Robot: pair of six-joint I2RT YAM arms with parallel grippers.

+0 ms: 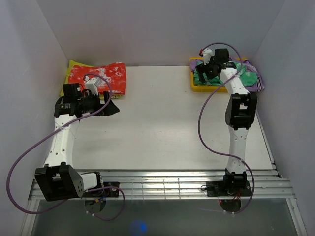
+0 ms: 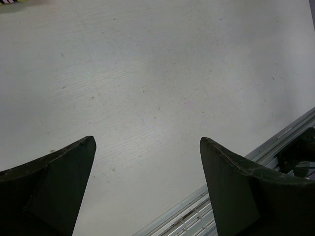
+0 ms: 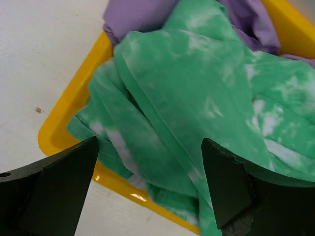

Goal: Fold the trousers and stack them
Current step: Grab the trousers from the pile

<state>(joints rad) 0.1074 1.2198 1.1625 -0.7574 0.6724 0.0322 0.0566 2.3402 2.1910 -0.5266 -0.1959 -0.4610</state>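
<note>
- The trousers [image 3: 197, 98] lay crumpled in a yellow tray [image 3: 69, 113] at the far right corner of the bench [image 1: 157, 128], unfolded, with folds of green cloth heaped over one another.
- A purple garment [image 3: 142, 17] shared that tray, bunched at the far side of the trousers and partly under them.
- My right gripper [image 3: 150, 142] hung over the tray's left part with its fingers spread wide and nothing held between them. Green cloth and the tray's rim showed in the gap. I could not tell whether my fingertips touched the cloth.
- My left gripper [image 2: 147, 142] was also wide apart and held nothing. It was above bare bench on the left side, well apart from the trousers.
- A folded red-and-white garment [image 1: 101, 76] sat at the far left corner of the bench, just beyond my left gripper, on top of something yellow.
</note>
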